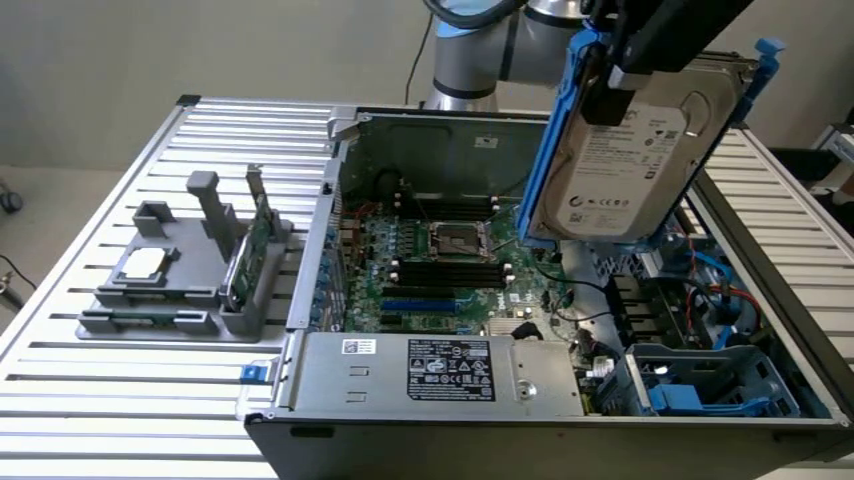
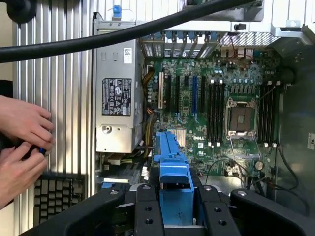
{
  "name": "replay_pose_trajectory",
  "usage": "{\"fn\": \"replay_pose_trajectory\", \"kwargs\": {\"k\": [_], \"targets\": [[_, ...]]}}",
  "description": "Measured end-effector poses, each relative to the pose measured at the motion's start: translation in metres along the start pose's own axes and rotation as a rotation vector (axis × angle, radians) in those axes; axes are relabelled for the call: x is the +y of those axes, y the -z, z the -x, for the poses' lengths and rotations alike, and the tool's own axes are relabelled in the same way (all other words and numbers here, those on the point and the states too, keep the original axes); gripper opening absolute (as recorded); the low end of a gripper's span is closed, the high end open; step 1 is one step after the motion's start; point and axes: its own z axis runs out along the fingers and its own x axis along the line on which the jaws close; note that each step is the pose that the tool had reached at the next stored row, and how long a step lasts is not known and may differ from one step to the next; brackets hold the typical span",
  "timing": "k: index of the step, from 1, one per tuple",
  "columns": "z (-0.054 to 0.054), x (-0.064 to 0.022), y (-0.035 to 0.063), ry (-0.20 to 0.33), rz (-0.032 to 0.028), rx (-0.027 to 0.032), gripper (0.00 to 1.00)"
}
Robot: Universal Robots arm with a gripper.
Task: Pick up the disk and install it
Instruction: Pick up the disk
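Bench (image 1: 80,420), exterior view's left: grey holder (image 1: 174,300) carrying the processor chip (image 1: 144,264) and green card (image 1: 254,250). Centre: open case, motherboard (image 1: 427,260) exposed. Right: the disk (image 1: 641,160) hangs tilted above the case, label outward, with the pincer (image 1: 625,85) clamped across its flat faces. The drive bay (image 1: 707,385) lies below, in the near right corner. Judgement: carry in hand; keep the disk clear of cables and the case wall, rails squared to the bay.
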Motion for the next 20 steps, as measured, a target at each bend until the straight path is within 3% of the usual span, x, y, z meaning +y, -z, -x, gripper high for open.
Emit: {"fn": "replay_pose_trajectory", "kwargs": {"k": [20], "targets": [[-0.046,-0.0488,0.0010,0.001,0.0168,-0.0005,0.33]]}}
